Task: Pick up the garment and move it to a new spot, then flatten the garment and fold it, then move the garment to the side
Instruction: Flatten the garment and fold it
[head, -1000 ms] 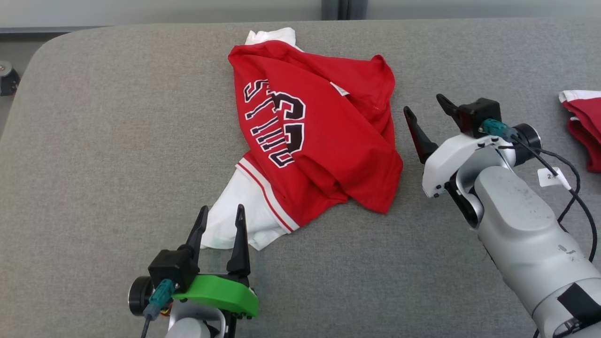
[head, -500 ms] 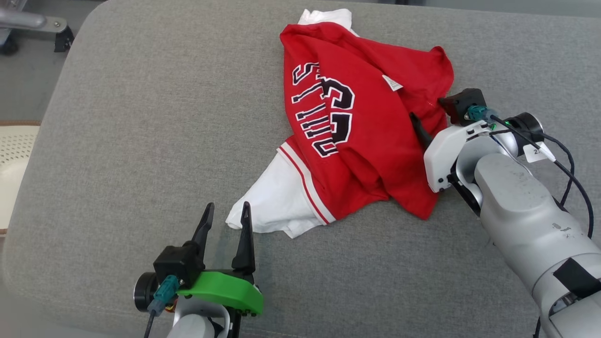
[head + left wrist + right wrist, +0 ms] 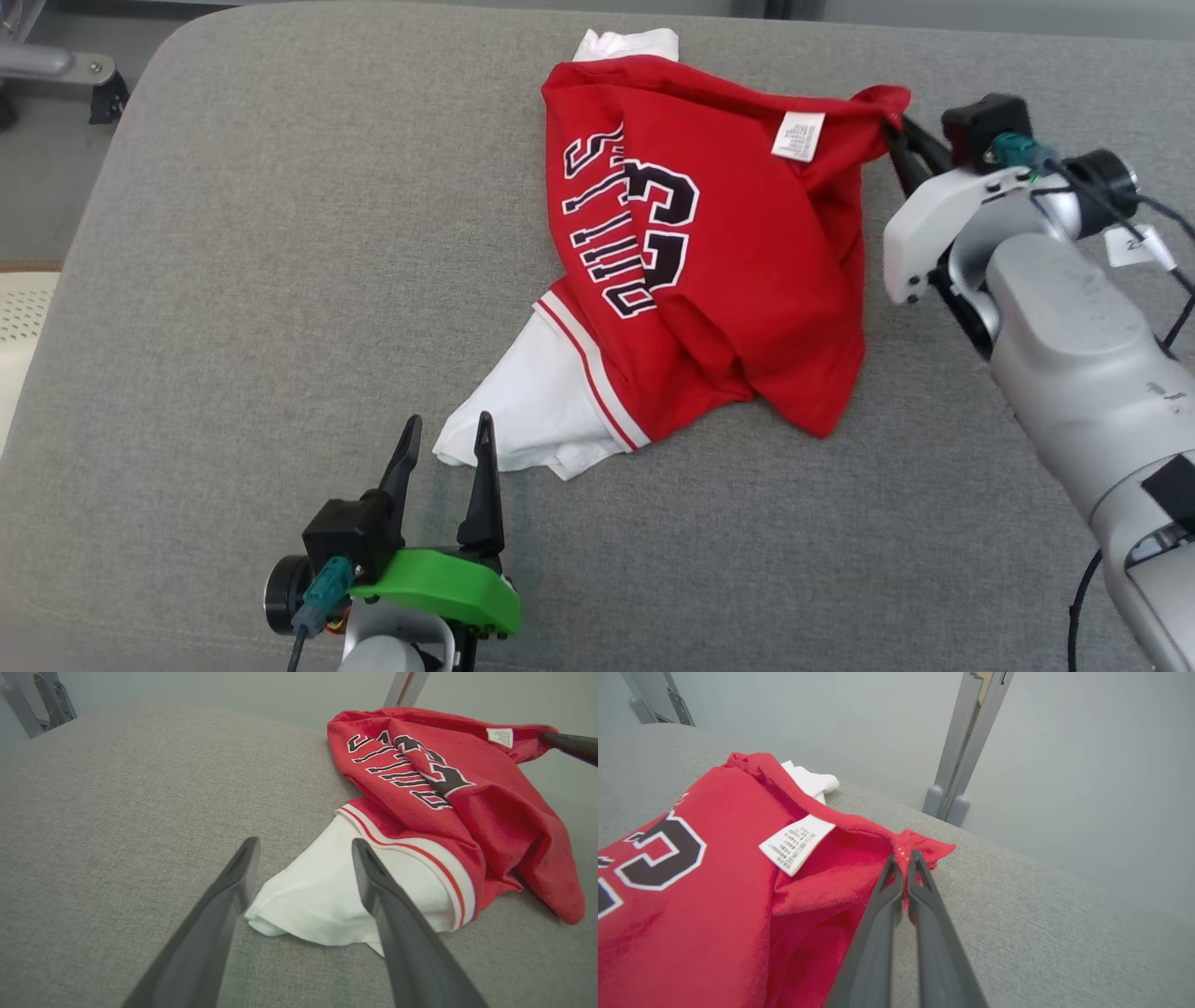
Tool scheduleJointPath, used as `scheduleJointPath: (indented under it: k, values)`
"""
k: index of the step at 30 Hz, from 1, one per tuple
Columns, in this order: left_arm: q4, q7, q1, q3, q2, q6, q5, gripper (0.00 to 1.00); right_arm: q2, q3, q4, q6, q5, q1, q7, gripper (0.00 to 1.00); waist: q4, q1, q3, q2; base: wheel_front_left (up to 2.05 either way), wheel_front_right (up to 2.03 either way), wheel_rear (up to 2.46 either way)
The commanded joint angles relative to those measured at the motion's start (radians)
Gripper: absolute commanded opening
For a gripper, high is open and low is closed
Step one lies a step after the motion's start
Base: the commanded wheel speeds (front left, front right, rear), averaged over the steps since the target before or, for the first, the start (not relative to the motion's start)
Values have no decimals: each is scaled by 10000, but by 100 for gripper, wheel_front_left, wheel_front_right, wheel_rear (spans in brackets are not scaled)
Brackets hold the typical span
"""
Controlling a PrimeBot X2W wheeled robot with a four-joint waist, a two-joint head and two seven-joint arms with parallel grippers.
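A second ago the right hand [image 3: 901, 140] was wide open, just beside the right side of the red jersey [image 3: 738, 271]. Now its two dark fingers are squeezed tight together on a red corner of the jersey, at the far right of the cloth. The right wrist view shows the pinch well: the fingertips of the right hand [image 3: 903, 858] meet, with the red edge caught between them. That corner is pulled out to the right and lifted a little off the grey desk [image 3: 233, 280]. The red top layer is now stretched smoother, and the white label [image 3: 796, 136] lies flat and in plain sight near the held corner. The head camera has turned too, so the whole picture has shifted. The left hand [image 3: 446, 425] is as it was, with its fingers wide apart and nothing in them. It sits low on the desk, with its tips just at the edge of the white part [image 3: 532, 411] of the jersey. The jersey lies in the middle of the desk, toward the far side, still bunched and folded over itself. It is bright red, with a black number 23 [image 3: 667, 224] and black letters [image 3: 597, 224] edged in white. A red and white striped band [image 3: 583, 359] joins the red cloth to the white part, which sticks out toward the left hand. A small bit of white cloth [image 3: 625, 42] pokes out at the far end.
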Motion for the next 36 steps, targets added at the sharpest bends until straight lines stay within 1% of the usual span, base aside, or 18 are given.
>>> scheduleJointPath:
  k: [1, 7, 12, 15, 19, 24, 28, 31, 32, 33, 34, 36]
  values:
    - [9, -5, 151, 30, 17, 40, 82, 100, -213, -78, -149, -16, 21, -213, -95, 0, -264, 0, -248, 0, 0, 0, 0]
    - [42, -5, 426, 15, 17, 61, 10, 100, -1000, -147, -962, -16, -245, -780, -119, 0, -613, 0, -651, 0, 0, 0, 0]
    - [1, -5, 500, -28, 15, 31, -2, 100, -1529, 84, -1641, -17, -565, -1201, 492, 0, -764, 0, -724, 0, 0, 0, 0]
    - [-27, -5, 424, -106, 14, -9, -1, 100, -1834, 8, -1833, -16, -669, -1602, 951, 0, -698, 0, -614, 0, 0, 0, 0]
    - [2, -5, 303, -275, 17, 26, -91, 100, -2432, -533, -1963, -16, -1076, -2291, 1256, 0, -395, 0, -517, 0, 0, 0, 0]
    - [78, -5, 292, -282, 19, 34, -141, 100, -2614, -948, -2097, -17, -1720, -2587, 1776, 0, -108, 0, -522, 0, 0, 0, 0]
    - [47, -5, 104, -394, 19, -8, -193, 100, -2530, -1284, -1768, -16, -2041, -2499, 2170, 0, 118, 0, -358, 0, 0, 0, 0]
    - [-11, -5, 5, -498, 19, 1, -216, 100, -2558, -1833, -1454, -17, -2447, -2528, 2020, 0, 299, 0, -131, 0, 0, 0, 0]
    - [-23, -5, -50, -530, 19, 6, -241, 100, -2575, -2111, -1340, -17, -2641, -2532, 1883, 13, 382, 0, -46, 0, 0, 0, 0]
    - [-22, -5, -85, -554, 19, 14, -252, 100, -2533, -2323, -1261, -16, -2828, -2497, 1753, 48, 439, 0, 9, 0, 0, 0, 0]
    - [-13, -5, -126, -572, 19, 22, -279, 100, -2451, -2531, -1236, -16, -3064, -2456, 1455, 100, 509, 0, 72, 0, 0, 0, 0]
    - [-2, -5, -193, -586, 19, 45, -306, 100, -2381, -3055, -1023, -16, -3408, -2378, 1248, 100, 588, 0, 137, 0, 0, 0, 0]
